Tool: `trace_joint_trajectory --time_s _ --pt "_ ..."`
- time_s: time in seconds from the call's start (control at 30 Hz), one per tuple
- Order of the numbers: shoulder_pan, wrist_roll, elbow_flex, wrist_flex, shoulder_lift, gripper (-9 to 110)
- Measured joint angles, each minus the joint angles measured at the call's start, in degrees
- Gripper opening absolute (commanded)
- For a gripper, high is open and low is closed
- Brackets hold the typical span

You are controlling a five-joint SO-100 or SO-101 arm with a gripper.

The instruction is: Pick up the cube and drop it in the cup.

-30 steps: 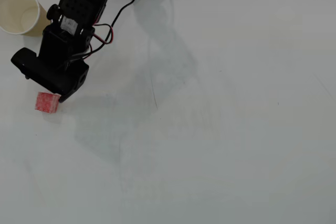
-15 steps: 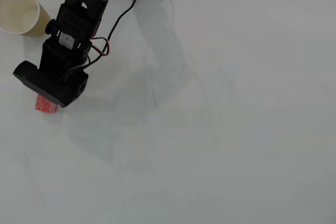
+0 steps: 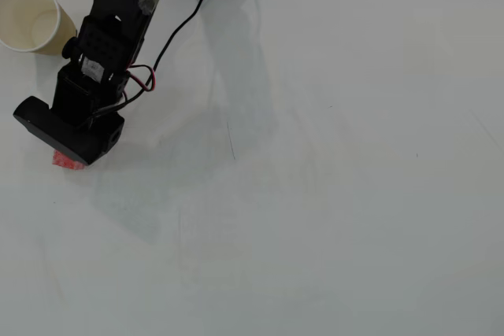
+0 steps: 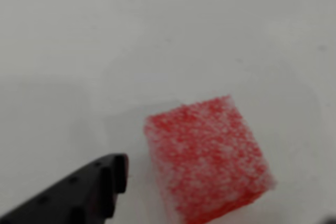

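Note:
In the wrist view the red cube, speckled white, lies on the white table just right of a black finger. A gap separates that finger from the cube, and my gripper stands open around it. The other finger only just shows at the bottom right corner. In the overhead view the gripper hangs over the cube and hides all but a red sliver. The cream cup stands upright at the top left, apart from the gripper, and nothing shows inside it.
The black arm with red and black wires reaches down from the top edge, passing close to the right of the cup. White table stretches to the right and below.
The gripper head has moved down and left over the cube, which showed whole a second ago and is now mostly covered. The cube and cup have not moved.

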State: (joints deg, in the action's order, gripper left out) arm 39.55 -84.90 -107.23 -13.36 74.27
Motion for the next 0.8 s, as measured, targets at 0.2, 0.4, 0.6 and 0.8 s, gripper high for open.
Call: trace_joint_trajectory --time_s 0.2,0.4,0.6,0.8 --pt "1.49 0.00 1.67 0.88 -1.76 37" --pt "2.55 0.00 1.93 1.05 -3.25 37" --pt "3.16 0.00 3.34 1.05 -4.39 37" --pt "4.04 0.00 4.48 1.58 -5.54 37"
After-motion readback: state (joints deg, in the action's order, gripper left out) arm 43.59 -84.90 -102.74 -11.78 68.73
